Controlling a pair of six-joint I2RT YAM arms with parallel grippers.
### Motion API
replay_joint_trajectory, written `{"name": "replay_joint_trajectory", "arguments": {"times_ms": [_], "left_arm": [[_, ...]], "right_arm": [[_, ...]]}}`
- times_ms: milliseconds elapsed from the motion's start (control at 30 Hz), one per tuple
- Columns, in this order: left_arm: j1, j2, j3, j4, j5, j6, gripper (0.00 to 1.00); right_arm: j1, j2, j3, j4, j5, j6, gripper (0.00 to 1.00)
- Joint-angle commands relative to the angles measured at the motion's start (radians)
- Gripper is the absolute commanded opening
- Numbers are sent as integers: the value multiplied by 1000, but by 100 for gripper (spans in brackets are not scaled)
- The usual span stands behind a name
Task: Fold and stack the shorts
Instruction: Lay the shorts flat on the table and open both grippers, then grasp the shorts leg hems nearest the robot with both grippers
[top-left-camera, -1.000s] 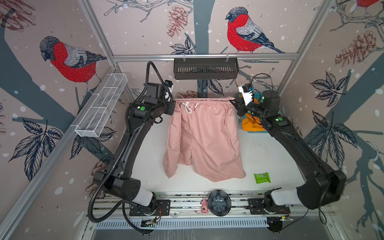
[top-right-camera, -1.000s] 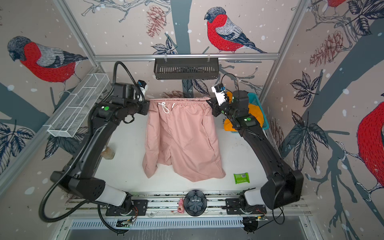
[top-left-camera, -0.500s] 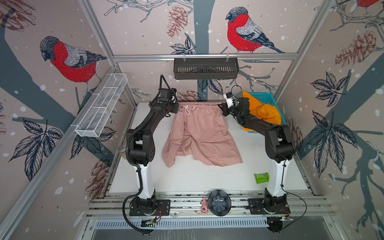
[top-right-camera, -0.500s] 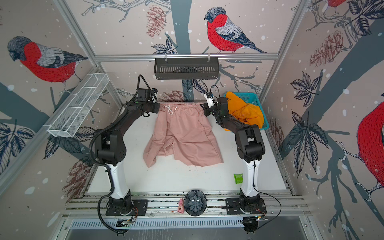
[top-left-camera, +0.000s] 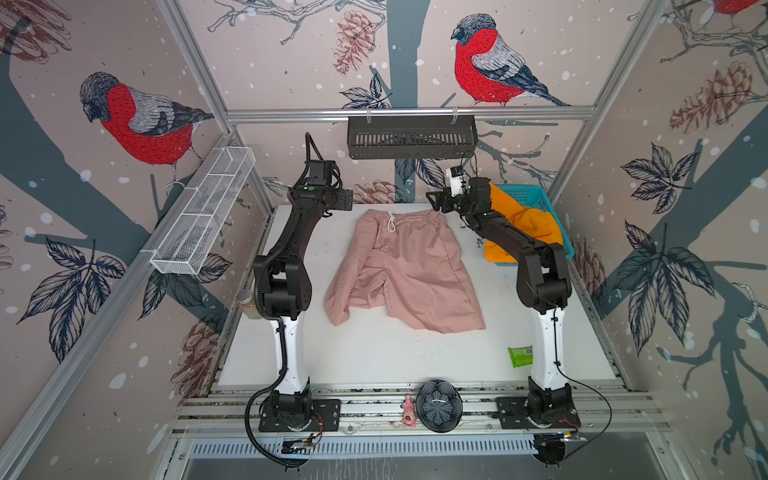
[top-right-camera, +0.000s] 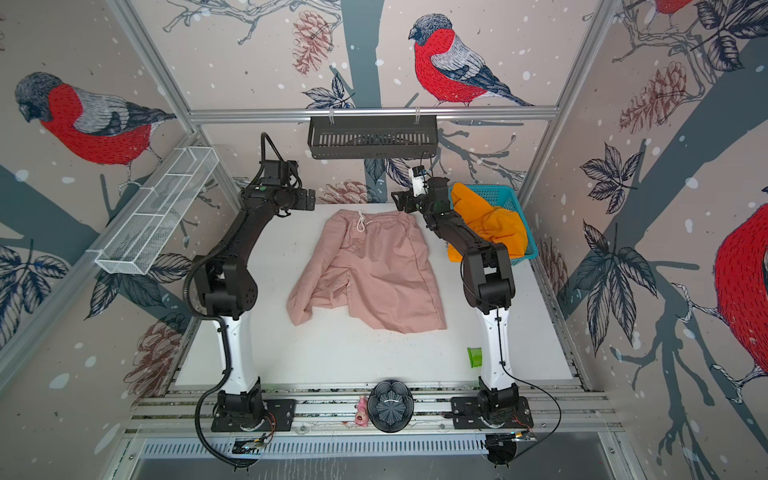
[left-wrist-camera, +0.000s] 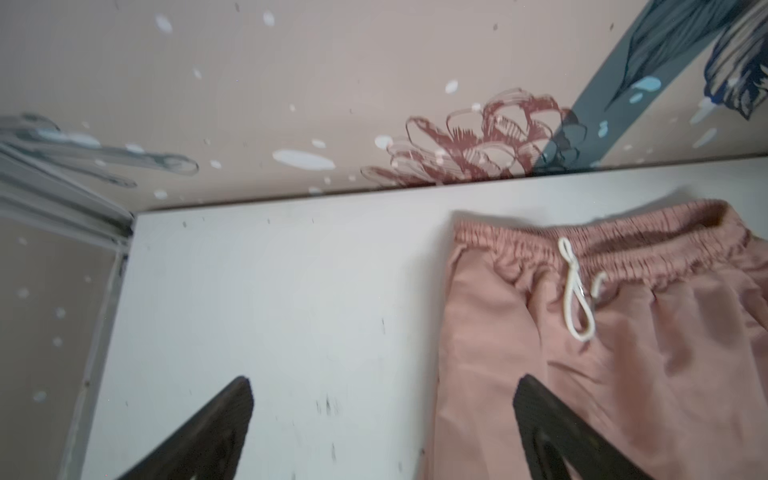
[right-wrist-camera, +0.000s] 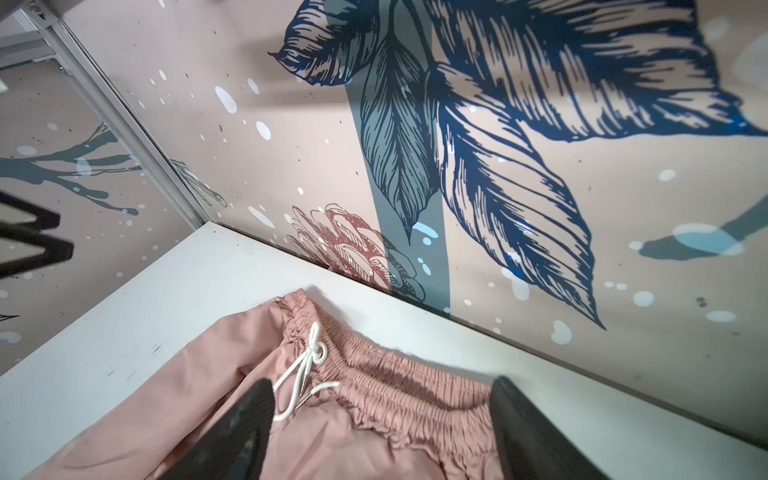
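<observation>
Shorts: one pink pair (top-left-camera: 407, 270) on table (top-left-camera: 374, 357), one orange pair (top-left-camera: 536, 224) overhanging basket (top-left-camera: 523, 194); left pincer (left-wrist-camera: 382, 386), right pincer (right-wrist-camera: 382, 384) released.

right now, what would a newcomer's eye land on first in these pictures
The pink shorts lie spread in the middle of the white table, waistband toward the back wall, one leg rumpled. The left gripper and right gripper hang open by the waistband's two ends. Bright orange shorts spill from a teal basket at the back right.
</observation>
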Motion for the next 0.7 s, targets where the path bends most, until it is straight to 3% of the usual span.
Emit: {"name": "replay_joint_trajectory", "arguments": {"times_ms": [0, 100, 267, 333, 467, 667], "left_arm": [[-24, -169, -320, -19, 139, -107, 98], [-58, -365, -645, 121, 152, -146, 98], [-148, -606, -946, 256, 221, -214, 98], [-157, -664, -1011, 258, 198, -253, 98], [-156, -741, -1136, 243, 45, -322, 98], [-155, -694, -1231, 268, 81, -347, 98]], "right_arm": [[19, -132, -101, -284, 98, -14, 82], [62, -366, -433, -241, 164, 5, 82], [164, -635, -845, -213, 251, 79, 82], [213, -695, -937, -235, 301, 113, 82], [291, -764, -1060, -293, 396, 192, 82], [308, -688, -1093, -243, 405, 221, 82]]}}
